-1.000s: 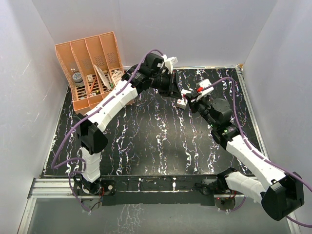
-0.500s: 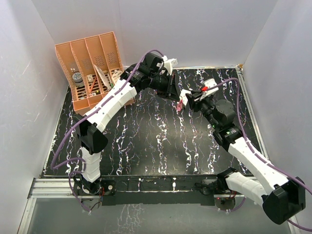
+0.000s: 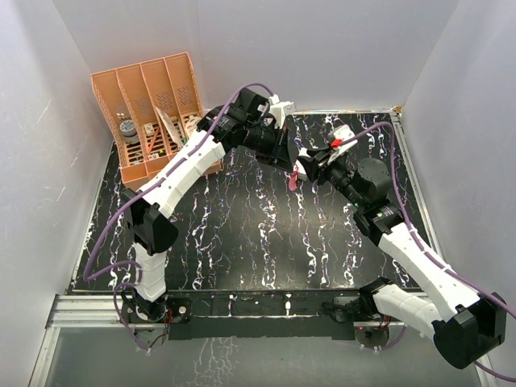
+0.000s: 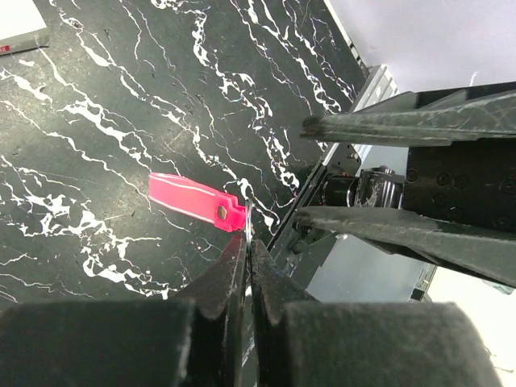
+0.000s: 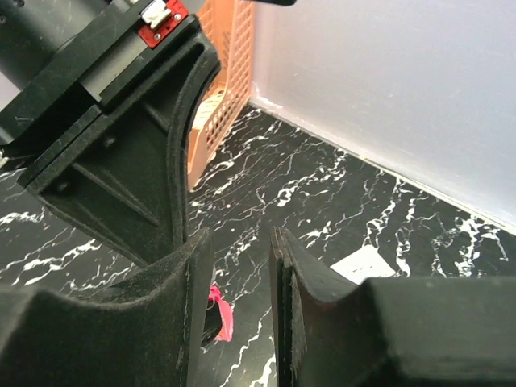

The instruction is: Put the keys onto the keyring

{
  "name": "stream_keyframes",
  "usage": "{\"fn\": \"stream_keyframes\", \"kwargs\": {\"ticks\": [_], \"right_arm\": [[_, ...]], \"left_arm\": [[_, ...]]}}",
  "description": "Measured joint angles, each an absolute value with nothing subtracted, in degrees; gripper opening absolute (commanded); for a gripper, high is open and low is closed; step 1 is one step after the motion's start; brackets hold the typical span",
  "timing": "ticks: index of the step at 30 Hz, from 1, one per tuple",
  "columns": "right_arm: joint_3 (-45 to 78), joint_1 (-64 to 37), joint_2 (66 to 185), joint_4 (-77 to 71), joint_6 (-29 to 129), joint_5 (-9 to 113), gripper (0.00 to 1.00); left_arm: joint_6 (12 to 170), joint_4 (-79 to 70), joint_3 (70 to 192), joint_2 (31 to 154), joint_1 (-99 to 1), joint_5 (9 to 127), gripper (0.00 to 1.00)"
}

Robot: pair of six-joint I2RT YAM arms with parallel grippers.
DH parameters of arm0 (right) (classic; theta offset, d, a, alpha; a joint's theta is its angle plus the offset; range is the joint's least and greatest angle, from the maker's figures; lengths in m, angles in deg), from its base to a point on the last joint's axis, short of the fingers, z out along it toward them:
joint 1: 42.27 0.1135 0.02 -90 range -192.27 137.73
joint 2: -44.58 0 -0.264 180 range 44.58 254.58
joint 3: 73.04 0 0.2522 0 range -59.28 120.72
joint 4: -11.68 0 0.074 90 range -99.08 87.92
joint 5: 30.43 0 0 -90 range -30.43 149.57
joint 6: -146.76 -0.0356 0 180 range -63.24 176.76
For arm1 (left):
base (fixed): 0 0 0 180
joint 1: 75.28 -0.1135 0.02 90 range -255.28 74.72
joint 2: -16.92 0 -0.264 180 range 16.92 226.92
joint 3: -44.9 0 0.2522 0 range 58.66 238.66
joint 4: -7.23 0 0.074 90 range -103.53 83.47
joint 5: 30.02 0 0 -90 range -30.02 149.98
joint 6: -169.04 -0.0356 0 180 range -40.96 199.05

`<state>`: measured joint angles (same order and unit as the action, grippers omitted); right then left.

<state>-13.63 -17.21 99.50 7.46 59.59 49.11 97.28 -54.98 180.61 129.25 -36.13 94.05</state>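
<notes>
The keyring is a magenta-pink strap (image 4: 192,197) with a thin metal ring at one end. My left gripper (image 4: 247,234) is shut on that ring, and the strap hangs from it above the black marbled table. In the top view the strap (image 3: 295,176) dangles just below the left gripper (image 3: 292,159). My right gripper (image 5: 234,242) is open and empty, close beside the left one and facing it (image 3: 313,164). Its two fingers (image 4: 403,127) spread at the right of the left wrist view. The strap shows low behind the right gripper's left finger (image 5: 222,313). The keys are not in view.
A small white rectangular box (image 5: 367,262) lies flat on the table near the grippers and also shows in the left wrist view (image 4: 18,22). An orange slotted organizer (image 3: 153,113) with small items stands at the back left. White walls enclose the table.
My right gripper has opened partway. The pink strap now hangs in plain view under the left gripper. The small white box is now partly covered in the top view.
</notes>
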Motion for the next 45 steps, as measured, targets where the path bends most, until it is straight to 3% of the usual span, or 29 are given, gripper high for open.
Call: {"fn": "stream_keyframes", "kwargs": {"ticks": [12, 45], "right_arm": [[-11.0, -17.2, 103.8, 2.6, 59.4, 43.4, 0.27], [-10.7, -17.3, 104.7, -0.1, 59.4, 41.6, 0.21]], "left_arm": [[94.8, -56.6, 180.6, 129.3, -36.5, 95.0, 0.00], [94.6, -55.8, 180.6, 129.2, -38.1, 97.4, 0.00]]}}
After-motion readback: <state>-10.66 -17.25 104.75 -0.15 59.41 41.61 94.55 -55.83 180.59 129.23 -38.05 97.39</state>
